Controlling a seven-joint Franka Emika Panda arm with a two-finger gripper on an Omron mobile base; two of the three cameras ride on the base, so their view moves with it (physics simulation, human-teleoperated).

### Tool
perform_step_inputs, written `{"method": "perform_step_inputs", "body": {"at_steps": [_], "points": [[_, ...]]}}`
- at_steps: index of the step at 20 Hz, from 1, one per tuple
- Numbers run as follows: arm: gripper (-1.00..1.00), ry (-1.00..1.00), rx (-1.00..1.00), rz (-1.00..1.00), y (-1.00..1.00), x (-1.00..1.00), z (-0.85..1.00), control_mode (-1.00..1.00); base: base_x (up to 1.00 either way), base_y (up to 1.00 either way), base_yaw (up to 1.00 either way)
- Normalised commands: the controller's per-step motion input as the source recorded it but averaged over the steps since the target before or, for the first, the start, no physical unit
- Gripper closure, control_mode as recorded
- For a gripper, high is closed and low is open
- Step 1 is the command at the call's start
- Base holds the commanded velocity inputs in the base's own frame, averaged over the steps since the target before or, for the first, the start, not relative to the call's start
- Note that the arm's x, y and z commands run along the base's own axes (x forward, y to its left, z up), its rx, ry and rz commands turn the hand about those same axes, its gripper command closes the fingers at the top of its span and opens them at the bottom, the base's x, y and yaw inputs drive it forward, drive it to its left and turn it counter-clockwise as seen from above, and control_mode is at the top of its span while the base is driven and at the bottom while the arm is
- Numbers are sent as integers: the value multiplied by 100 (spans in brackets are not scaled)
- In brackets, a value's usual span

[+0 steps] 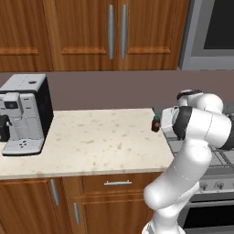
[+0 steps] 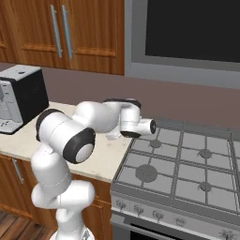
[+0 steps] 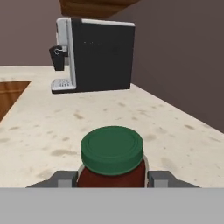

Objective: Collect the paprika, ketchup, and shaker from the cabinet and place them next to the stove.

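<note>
Paprika, one small dark-red jar with a green lid, sits clamped between the two dark fingertips of the gripper, just over the speckled beige stone counter. The white arm folds at its elbow and reaches level toward the counter's edge beside the one grey gas stove with grey grates. One silver-and-black coffee machine stands well apart.
</note>
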Motion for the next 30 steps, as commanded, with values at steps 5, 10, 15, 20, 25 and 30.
{"method": "perform_step_inputs", "body": {"at_steps": [5, 10, 15, 20, 25, 30], "points": [[100, 0, 0, 1, 0, 31, -21, -100, 0, 0, 0], [100, 0, 0, 1, 0, 28, -24, -100, 0, 0, 0], [100, 0, 0, 1, -2, 25, -26, -100, 0, 0, 0], [100, 0, 0, 1, -1, 25, -25, -100, 0, 0, 0], [100, 0, 0, 1, -6, 21, -26, -100, 0, 0, 0], [100, 0, 0, 1, -6, 17, -27, -100, 0, 0, 0]]}}
